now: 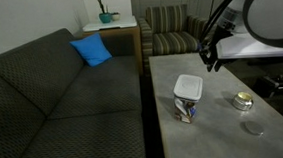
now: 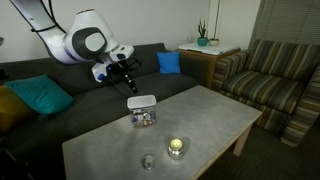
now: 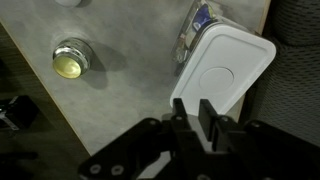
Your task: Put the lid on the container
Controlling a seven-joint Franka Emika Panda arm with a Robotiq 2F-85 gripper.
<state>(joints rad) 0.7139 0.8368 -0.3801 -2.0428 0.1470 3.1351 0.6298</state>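
The white lid lies flat on the mouth of the clear container, which stands on the grey table and holds small colourful items. The lid also shows in both exterior views. My gripper hangs above and to one side of the container, not touching it; it also shows in both exterior views. Its two fingers stand a narrow gap apart with nothing between them.
A small round metallic tin and a small grey disc lie on the table. A dark sofa with a blue cushion runs along one table edge. A striped armchair stands nearby.
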